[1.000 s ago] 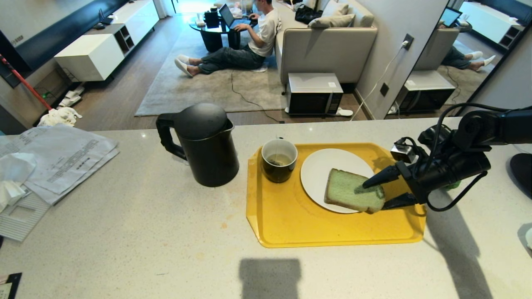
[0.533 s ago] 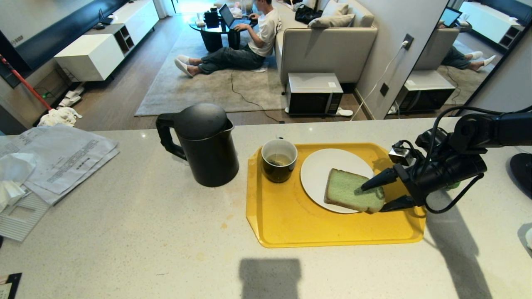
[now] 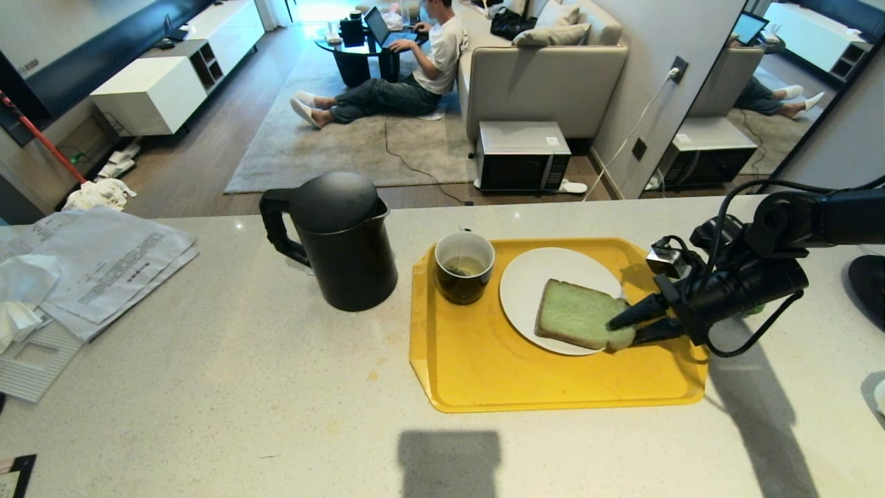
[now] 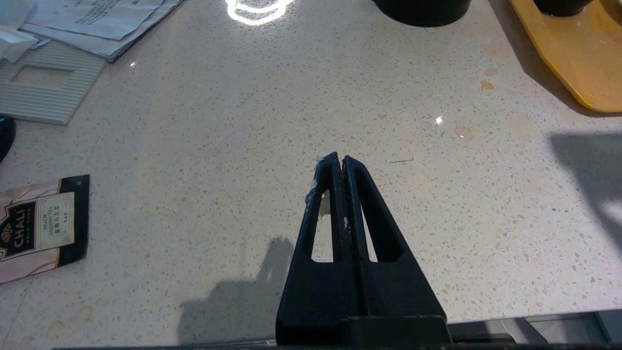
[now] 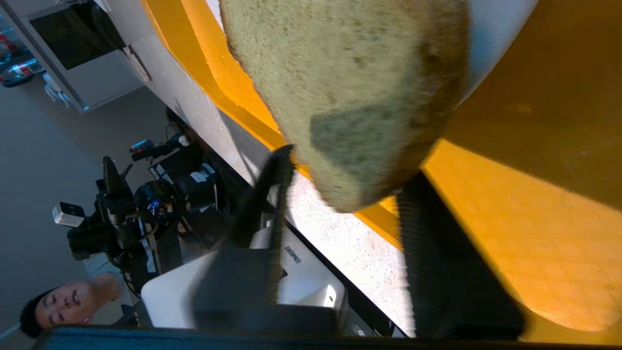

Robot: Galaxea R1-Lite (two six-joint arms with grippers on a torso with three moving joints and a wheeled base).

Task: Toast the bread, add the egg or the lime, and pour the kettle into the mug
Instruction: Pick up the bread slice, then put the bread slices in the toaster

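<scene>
The pale green bread [image 3: 574,321] lies on a white plate [image 3: 546,273] on the yellow tray [image 3: 484,373]. My right gripper [image 3: 622,330] reaches in from the right, its fingers pinched on the slice's near right corner, one above and one below. In the right wrist view the bread [image 5: 350,87] sits between the fingertips of the right gripper [image 5: 350,167]. The mug [image 3: 464,266] stands on the tray left of the plate. The black kettle [image 3: 339,242] stands on the counter further left. My left gripper [image 4: 339,159] hangs shut and empty over bare counter. A sliver of green, perhaps the lime [image 3: 752,310], shows behind my right arm. The egg is out of view.
Papers [image 3: 104,263] and a ridged grey panel [image 4: 43,92] lie at the counter's left, with a tea packet [image 4: 39,218] nearer the front. A dark round base [image 3: 868,283] sits at the right edge. A person [image 3: 415,69] sits on the floor beyond the counter.
My right gripper's fingers have closed from wide open onto the bread's corner. The slice has been nudged slightly left. The left arm has not moved.
</scene>
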